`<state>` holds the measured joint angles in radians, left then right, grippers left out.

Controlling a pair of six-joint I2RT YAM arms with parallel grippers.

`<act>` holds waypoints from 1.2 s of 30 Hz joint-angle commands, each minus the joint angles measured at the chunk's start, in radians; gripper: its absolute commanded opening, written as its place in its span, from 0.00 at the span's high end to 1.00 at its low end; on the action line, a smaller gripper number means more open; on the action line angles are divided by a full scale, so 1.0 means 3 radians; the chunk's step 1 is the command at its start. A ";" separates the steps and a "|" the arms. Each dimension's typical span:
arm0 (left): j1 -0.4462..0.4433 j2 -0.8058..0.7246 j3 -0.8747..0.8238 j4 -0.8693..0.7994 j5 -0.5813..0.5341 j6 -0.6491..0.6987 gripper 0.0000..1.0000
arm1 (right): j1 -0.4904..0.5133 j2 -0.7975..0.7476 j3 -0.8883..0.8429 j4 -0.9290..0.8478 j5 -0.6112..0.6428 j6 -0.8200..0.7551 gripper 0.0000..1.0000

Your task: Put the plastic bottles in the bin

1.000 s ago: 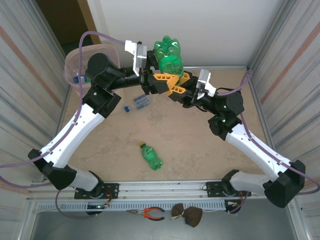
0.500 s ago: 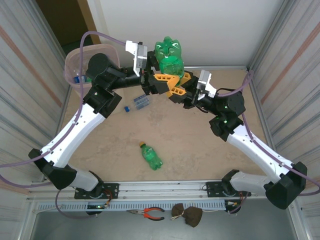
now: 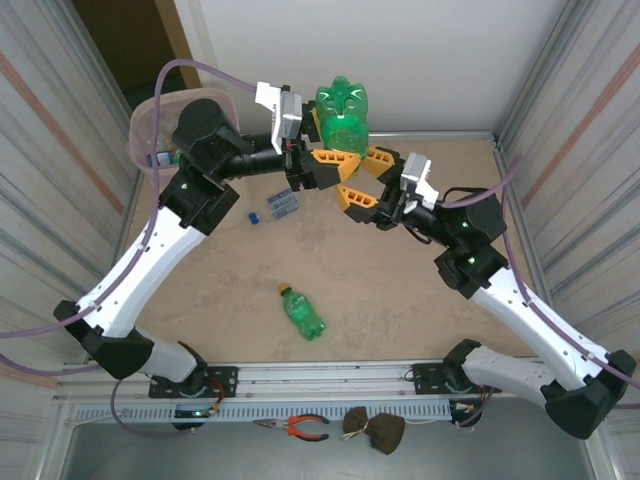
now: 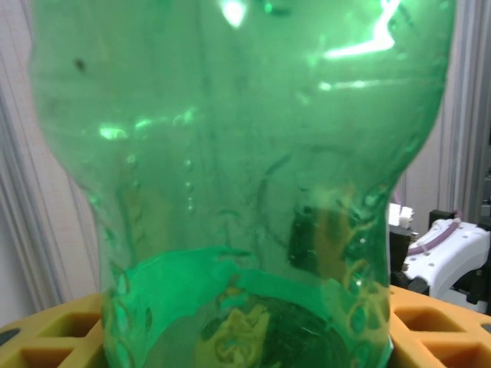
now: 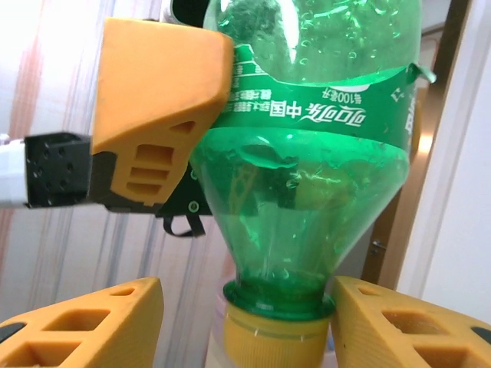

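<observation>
A small green bottle (image 3: 302, 311) and a blue-labelled bottle (image 3: 281, 203) lay on the tabletop (image 3: 400, 300), below the fingers. Left fingers (image 3: 335, 157) clamped a large green bottle (image 3: 341, 112); right fingers (image 3: 366, 180) stood wide beside it. The bin (image 3: 140, 125), to the left of the left fingers, held some bottles. By this view, three were yet to go in.

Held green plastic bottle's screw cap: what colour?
Yellow screw cap on green plastic bottle, best in right wrist view.
</observation>
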<state>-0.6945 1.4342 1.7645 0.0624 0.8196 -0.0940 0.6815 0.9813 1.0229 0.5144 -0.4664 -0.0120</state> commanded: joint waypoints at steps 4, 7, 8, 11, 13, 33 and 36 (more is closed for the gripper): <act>0.0216 -0.0081 0.0261 -0.0672 -0.0639 0.0422 0.44 | 0.0049 -0.0304 -0.0085 -0.0431 0.0174 -0.0261 0.42; 0.0345 -0.0104 0.0360 -0.1021 -0.0939 0.0574 0.45 | 0.0047 -0.0383 -0.0113 -0.0531 0.0245 -0.0297 0.42; 0.0398 -0.0112 0.0385 -0.1114 -0.1020 0.0597 0.45 | 0.0047 -0.0400 -0.0119 -0.0559 0.0266 -0.0302 0.42; 0.0643 -0.0136 0.0438 -0.1372 -0.1260 0.0584 0.46 | 0.0048 -0.0440 -0.0132 -0.0630 0.0311 -0.0323 0.42; 0.0883 -0.0158 0.0423 -0.1474 -0.1338 0.0490 0.46 | 0.0049 -0.0454 -0.0131 -0.0647 0.0326 -0.0331 0.42; 0.2630 0.0642 0.0469 -0.1934 -0.0717 -0.0356 0.49 | 0.0064 -0.0346 -0.0056 -0.0650 0.0276 -0.0282 0.43; 0.2649 0.0875 0.0571 -0.2009 -0.0651 -0.0396 0.49 | 0.0063 -0.0381 -0.0067 -0.0675 0.0295 -0.0288 0.43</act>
<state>0.0925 1.6657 1.8786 -0.5068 0.5690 -0.1806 0.6937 0.8856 0.9916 0.3092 -0.3889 -0.0910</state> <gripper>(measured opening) 0.603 0.569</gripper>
